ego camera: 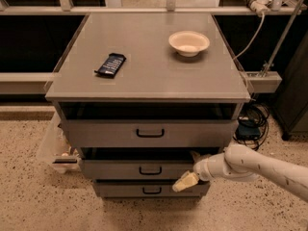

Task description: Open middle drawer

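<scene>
- Grey metal cabinet [144,81] with three drawers stacked in its front stands on a speckled floor [29,201].
- The middle drawer [115,169] is the second one down in the cabinet, a low flat front with a small black handle [150,171] at its centre. A dark gap shows along the cabinet just above the drawer's top edge.
- The taller top drawer [96,133] sits directly above it, and the bottom drawer [120,189] directly below.
- The gripper [186,181] is at the right end of the cabinet's middle drawer front, its cream tip angled down and to the left, close against the front's lower right part and well to the right of the handle. It stands fully open.
- The white arm [260,167] reaches in from the cabinet's right side.
- On the cabinet top, a cream bowl [189,43] rests towards the back right, and a dark flat packet [110,64] lies towards the left.
- Black cables [252,121] lie on the floor to the cabinet's right.
</scene>
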`<state>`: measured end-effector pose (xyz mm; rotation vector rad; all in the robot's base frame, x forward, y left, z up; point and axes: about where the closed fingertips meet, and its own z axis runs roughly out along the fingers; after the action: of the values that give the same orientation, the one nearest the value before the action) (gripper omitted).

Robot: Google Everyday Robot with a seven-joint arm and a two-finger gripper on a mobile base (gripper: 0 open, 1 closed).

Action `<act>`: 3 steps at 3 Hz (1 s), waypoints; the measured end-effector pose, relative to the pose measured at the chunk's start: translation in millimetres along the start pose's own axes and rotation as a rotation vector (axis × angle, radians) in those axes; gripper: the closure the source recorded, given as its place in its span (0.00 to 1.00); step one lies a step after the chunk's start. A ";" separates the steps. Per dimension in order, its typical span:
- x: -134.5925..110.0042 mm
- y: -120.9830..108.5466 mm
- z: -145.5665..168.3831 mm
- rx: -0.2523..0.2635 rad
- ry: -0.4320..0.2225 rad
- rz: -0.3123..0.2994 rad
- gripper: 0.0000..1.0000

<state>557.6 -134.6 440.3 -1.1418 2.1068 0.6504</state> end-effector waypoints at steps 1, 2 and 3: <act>19.1 36.2 -3.2 -0.110 0.104 0.008 0.00; 16.9 37.0 -5.4 -0.111 0.106 0.009 0.00; 25.4 62.2 -9.1 -0.201 0.114 0.059 0.00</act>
<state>491.0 -123.4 435.0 -1.2557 2.2171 0.8592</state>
